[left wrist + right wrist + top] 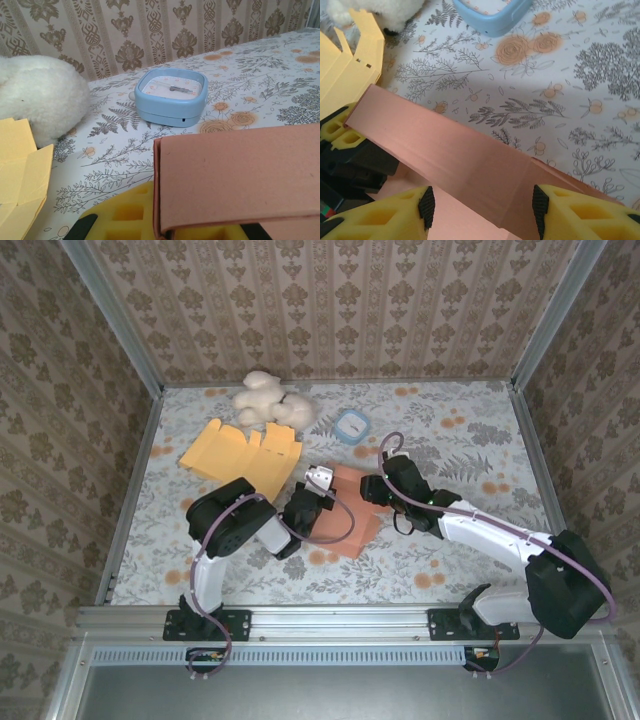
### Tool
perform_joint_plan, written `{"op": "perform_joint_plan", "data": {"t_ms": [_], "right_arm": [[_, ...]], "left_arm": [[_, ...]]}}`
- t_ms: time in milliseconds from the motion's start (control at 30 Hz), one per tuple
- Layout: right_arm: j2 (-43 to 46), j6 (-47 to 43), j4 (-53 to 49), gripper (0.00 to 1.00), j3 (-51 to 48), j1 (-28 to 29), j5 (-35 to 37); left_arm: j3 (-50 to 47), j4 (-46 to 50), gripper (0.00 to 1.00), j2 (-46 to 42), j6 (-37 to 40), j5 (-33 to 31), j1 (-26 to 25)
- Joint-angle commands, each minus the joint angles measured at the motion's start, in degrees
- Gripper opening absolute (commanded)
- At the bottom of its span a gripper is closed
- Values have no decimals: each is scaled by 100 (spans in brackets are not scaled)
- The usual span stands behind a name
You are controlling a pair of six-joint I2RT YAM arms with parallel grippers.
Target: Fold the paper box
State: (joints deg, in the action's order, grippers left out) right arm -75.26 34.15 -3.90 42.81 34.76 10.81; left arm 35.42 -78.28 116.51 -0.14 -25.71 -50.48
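The salmon paper box [352,483] lies about the middle of the worktop [470,440], a little toward the near edge, between the two arms. The left end effector [322,488] is closed on the box's left side. In the left wrist view a raised panel stands between the yellow fingers [125,215], pinched at its lower edge as far as we can see.

The right end effector [375,492] hangs over the right part of the box. Its fingers [395,215] stand clearly apart and hold nothing, and one long panel rises just in front of them. This panel runs slantwise across the gap of the jaws, from the left arm's side toward the right. We judge that the coming move must fold along this line, and that the right arm is the free one for it.

The left fingertips are cut off at the bottom of their view. From above, both arms cover part of the box. We cannot tell how many flaps are already folded.
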Motion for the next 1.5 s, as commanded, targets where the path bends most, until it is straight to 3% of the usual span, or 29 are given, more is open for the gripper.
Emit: {"op": "perform_joint_plan", "data": {"t_ms": [0,200,467,667,1067,1467], "right_arm": [[20,739,54,57,-143,22,272],[177,1152,418,56,-495,22,313],[-17,952,2030,53,-792,13,-733],[-78,986,2725,52,-883,13,-1121],[249,576,1834,55,-1525,13,-50],[-8,942,1501,58,-1851,13,793]], "left_arm": [[-141,367,0,-86,220,-98,-76],[-142,371,0,-85,172,-179,-103],[-97,372,0,-76,190,-136,-249],[-109,375,0,-59,81,-98,-305],[-114,375,0,3,-46,-276,-280],[-167,376,0,-85,-41,-292,-296]]}}
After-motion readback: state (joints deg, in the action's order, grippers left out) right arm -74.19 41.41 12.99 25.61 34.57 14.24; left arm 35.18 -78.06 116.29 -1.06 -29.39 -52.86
